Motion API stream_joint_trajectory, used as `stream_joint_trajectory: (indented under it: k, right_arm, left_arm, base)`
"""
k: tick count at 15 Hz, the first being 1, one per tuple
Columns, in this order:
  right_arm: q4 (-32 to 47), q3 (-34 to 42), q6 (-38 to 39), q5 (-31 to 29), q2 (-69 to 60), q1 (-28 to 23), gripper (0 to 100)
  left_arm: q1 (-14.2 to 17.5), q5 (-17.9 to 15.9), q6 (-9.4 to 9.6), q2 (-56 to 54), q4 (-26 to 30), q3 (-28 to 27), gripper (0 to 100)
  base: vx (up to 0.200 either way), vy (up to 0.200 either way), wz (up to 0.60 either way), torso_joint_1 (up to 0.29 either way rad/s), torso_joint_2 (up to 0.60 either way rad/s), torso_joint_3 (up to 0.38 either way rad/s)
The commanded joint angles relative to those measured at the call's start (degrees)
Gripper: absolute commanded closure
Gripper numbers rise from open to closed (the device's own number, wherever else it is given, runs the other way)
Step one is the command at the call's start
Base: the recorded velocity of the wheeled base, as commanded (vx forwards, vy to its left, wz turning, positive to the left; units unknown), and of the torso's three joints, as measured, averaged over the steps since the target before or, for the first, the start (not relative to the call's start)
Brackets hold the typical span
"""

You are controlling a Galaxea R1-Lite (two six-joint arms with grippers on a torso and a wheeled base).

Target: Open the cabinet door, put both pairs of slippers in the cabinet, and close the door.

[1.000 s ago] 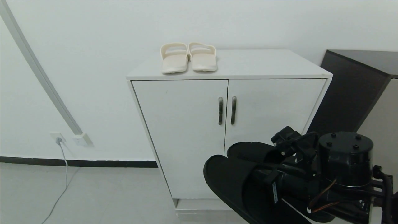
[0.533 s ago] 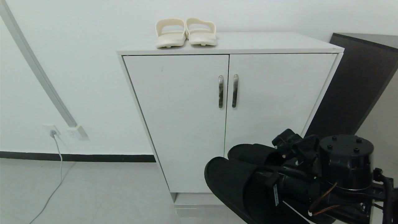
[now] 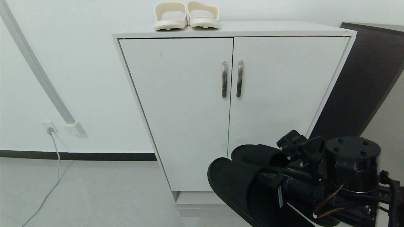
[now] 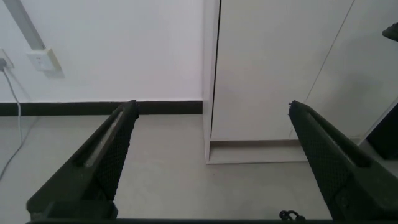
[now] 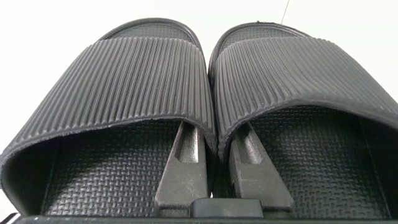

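Both black slippers (image 3: 246,176) sit pinched in the right gripper (image 5: 214,142), toes toward the closed cabinet doors (image 3: 180,104). Their upright handles (image 3: 224,79) stand above and ahead, likely work for the empty, spread-fingered left gripper (image 4: 211,107).

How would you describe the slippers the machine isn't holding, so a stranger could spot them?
Find the white two-door cabinet against the wall. On its flat top, left of centre, a pair of cream slippers sits side by side. Their pale colour sets them apart from the black slippers clamped in the right pincer lower down.
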Motion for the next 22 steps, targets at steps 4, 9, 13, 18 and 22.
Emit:
stream_joint_trajectory:
  k: [4, 9, 13, 18, 22]
  right_arm:
    - [-2.0, 0.5, 0.0, 0.7, -0.1, 0.1, 100]
    - [-2.2, 1.1, -0.1, 0.9, -0.8, -0.2, 100]
    - [-2.3, 1.2, 0.0, 1.0, -0.6, -0.2, 100]
    - [-2.3, 0.7, 0.1, 1.1, -0.5, -0.2, 100]
    - [-2.3, 0.9, 0.1, 1.1, -0.8, -0.3, 100]
  left_arm:
    - [0.3, 2.3, -5.71, 9.0, 1.0, -15.7, 0]
    - [-0.4, -7.1, -5.71, 20.6, -0.7, -16.4, 0]
    - [-0.6, -15.5, -5.63, 38.1, -15.7, -17.6, 0]
    - [-13.4, -19.0, -5.89, 53.8, -22.4, -26.1, 0]
    - [-26.7, -13.2, -6.06, 69.7, -30.9, -33.8, 0]
  base:
    - [0.000, 0.000, 0.00, 0.000, 0.00, 0.000]
    - [0.000, 0.000, 0.00, 0.000, 0.00, 0.000]
    - [0.000, 0.000, 0.00, 0.000, 0.00, 0.000]
    - [0.000, 0.000, 0.00, 0.000, 0.00, 0.000]
    - [0.000, 0.000, 0.00, 0.000, 0.00, 0.000]
